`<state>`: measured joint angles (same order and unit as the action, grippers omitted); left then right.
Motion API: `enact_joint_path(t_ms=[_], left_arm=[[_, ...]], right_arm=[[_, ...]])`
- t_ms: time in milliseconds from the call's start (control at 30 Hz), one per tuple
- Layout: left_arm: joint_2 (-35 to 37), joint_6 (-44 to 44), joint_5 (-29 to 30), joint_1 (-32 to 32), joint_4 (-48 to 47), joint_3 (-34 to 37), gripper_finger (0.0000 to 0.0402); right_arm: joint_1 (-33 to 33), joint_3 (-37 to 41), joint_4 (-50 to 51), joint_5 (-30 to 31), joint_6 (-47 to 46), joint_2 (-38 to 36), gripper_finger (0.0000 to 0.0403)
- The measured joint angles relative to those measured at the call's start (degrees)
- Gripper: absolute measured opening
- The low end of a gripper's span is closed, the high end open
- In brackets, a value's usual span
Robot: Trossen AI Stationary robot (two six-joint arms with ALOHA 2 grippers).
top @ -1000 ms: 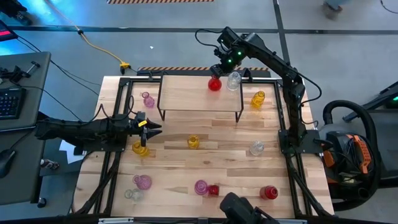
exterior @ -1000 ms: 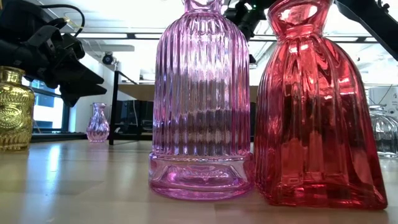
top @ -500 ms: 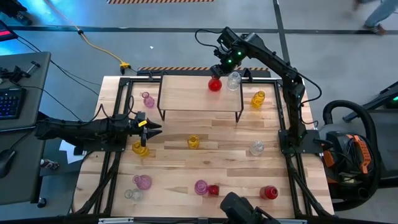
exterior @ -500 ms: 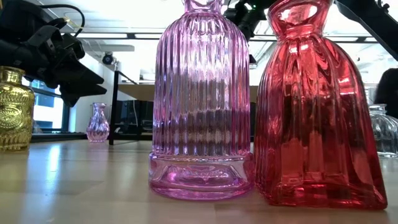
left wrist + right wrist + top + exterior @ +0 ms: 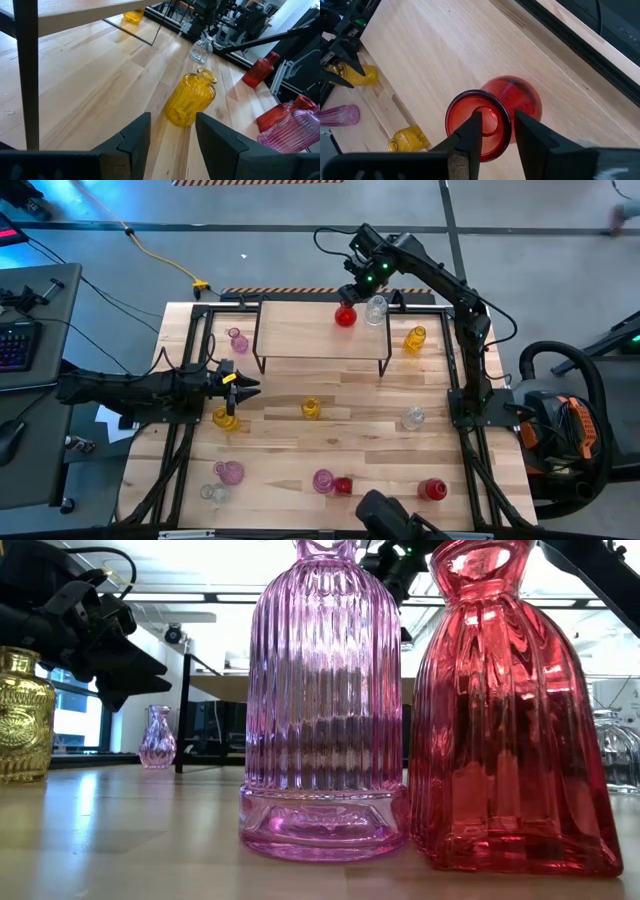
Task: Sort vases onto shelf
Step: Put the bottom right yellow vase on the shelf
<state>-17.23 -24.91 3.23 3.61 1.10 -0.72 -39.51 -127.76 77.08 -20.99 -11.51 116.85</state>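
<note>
Five vases stand along the near edge of the worktop (image 5: 370, 440): a round pink vase (image 5: 229, 472) with a clear vase (image 5: 210, 492) just beside it, a ribbed pink vase (image 5: 323, 480) touching or nearly touching a dark red vase (image 5: 343, 485), and a red vase (image 5: 432, 489) near the right corner. In the low view the ribbed pair fills most of the picture and hides much of the worktop behind it; both are cut off at the top.

Farther in, the middle strip has open room. A yellow vase (image 5: 311, 409) stands alone at centre and a second clear vase (image 5: 412, 418) well to its right. The left gripper (image 5: 245, 385) hangs near the left edge with its fingers (image 5: 135, 135) apart and nothing between them, just above an amber vase (image 5: 226, 419).

At the far side stands the shelf (image 5: 300, 335), most of its board bare. A small pink vase (image 5: 238, 340) stands off its left end and a golden vase (image 5: 415, 339) off its right end, both on the worktop. Near the shelf's far right corner a bulbous red vase (image 5: 345, 316) stands upright on the board, with a clear bottle vase (image 5: 375, 310) just beside it. The right gripper (image 5: 352, 295) is directly over the bulbous red vase's rim. We cannot tell whether it clamps the glass, since the gripper covers the contact.
</note>
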Motion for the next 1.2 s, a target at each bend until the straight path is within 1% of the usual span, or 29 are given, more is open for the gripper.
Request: enact_joint_path(t_ms=[500,700,933,1200], left_arm=[[-0.02,0.0,0.0,0.0,0.0,0.01,0.0147],[-0.02,0.01,0.0,0.0,0.01,0.0,0.0147],[-0.02,0.0,0.0,0.01,0.02,-0.01,0.0147],[0.0,0.02,0.0,-0.01,0.02,0.0,0.0147]], right_arm=[[0.0,0.0,0.41,1.02,1.3,-4.42,0.0094],[0.83,0.0,2.71,1.47,1.52,-7.02,0.0094],[5.51,0.0,7.67,5.27,3.01,-9.31,0.0094],[12.85,0.0,9.1,8.98,3.89,-9.82,0.0094]])
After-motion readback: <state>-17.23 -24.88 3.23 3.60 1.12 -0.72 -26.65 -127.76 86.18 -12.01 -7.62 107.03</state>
